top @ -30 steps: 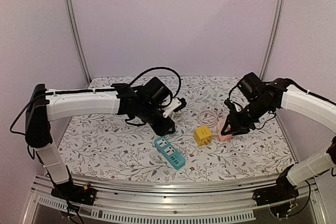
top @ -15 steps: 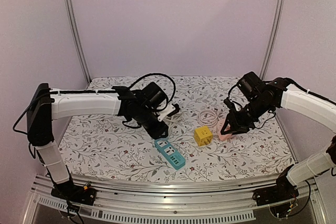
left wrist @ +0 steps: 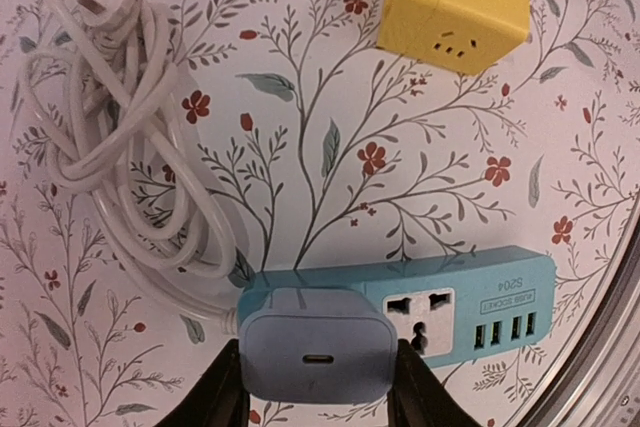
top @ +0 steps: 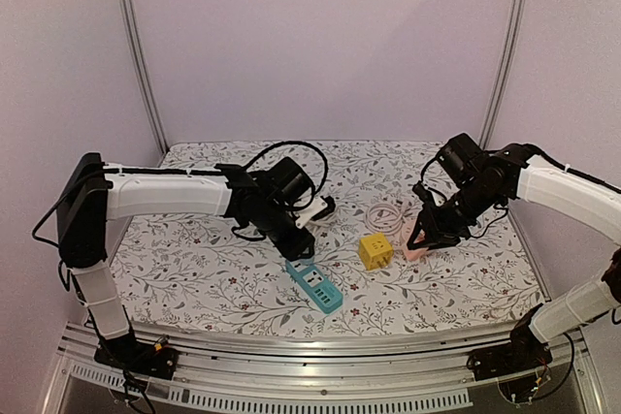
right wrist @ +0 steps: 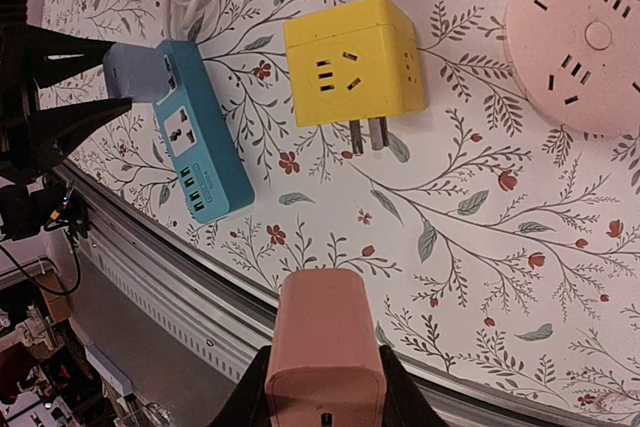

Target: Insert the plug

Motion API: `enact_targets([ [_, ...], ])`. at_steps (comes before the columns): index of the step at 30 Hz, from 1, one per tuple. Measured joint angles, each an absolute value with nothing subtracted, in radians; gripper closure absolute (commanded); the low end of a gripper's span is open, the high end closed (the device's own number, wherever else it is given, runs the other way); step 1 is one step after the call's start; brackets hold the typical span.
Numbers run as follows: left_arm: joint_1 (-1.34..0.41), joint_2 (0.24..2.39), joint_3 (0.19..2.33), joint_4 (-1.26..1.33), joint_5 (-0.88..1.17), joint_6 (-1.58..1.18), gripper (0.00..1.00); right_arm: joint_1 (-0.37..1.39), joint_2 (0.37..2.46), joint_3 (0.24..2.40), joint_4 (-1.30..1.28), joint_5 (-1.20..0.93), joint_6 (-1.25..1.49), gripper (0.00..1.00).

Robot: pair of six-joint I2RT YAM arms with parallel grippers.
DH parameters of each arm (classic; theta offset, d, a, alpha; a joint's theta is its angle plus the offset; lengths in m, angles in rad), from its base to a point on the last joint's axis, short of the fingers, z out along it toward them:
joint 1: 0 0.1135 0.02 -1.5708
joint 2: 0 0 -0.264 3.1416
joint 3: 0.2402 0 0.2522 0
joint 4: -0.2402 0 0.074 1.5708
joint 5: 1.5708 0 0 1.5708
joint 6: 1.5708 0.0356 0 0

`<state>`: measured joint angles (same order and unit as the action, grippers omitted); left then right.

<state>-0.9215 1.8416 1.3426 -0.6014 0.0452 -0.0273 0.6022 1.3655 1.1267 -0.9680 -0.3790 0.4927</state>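
Bench [top: 194, 269] from top external: my left pincer [top: 294, 238] at 11 o'clock end of teal strip [top: 314, 284], right pincer [top: 419, 239] toward 3 | left wrist: clenched on grey plug [left wrist: 318, 345] over strip's 9 o'clock end | right wrist: grasping pink plug [right wrist: 325, 347], yellow cube [right wrist: 350, 57] at 12

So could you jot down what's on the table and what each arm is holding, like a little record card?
left gripper: shut on the grey-blue charger
grey-blue charger: over the cable end of the teal power strip; cannot tell whether it is plugged in
right gripper: shut on the pink charger, above the table
yellow cube socket: on the cloth, prongs showing
round pink socket: on the cloth, untouched
white cable: coiled beside the strip
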Motion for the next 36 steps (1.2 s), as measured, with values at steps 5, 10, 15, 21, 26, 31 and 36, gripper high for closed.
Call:
enact_targets([
  [5, -0.921, 1.843, 1.339, -0.59, 0.044, -0.027, 0.69, 0.602, 1.377, 1.127, -0.967, -0.379, 0.493, 1.0],
  [10, -0.921, 1.842, 1.325, -0.558, 0.041, -0.027, 0.7, 0.602, 1.391, 1.127, -0.963, -0.379, 0.493, 1.0],
  [15, -0.921, 1.834, 1.31, -0.541, 0.039, -0.027, 0.72, 0.602, 1.392, 1.127, -0.963, -0.379, 0.493, 1.0],
  [21, -0.92, 1.798, 1.269, -0.539, 0.03, -0.027, 0.72, 0.602, 1.398, 1.127, -0.962, -0.381, 0.493, 1.0],
  [26, -0.92, 1.792, 1.256, -0.533, 0.025, -0.028, 0.72, 0.602, 1.407, 1.133, -0.963, -0.384, 0.492, 1.0],
  [31, -0.92, 1.782, 1.22, -0.487, 0.02, -0.044, 0.72, 0.602, 1.411, 1.139, -0.962, -0.388, 0.488, 1.0],
  [36, -0.92, 1.782, 1.187, -0.474, 0.022, -0.067, 0.74, 0.602, 1.411, 1.139, -0.962, -0.396, 0.485, 1.0],
])
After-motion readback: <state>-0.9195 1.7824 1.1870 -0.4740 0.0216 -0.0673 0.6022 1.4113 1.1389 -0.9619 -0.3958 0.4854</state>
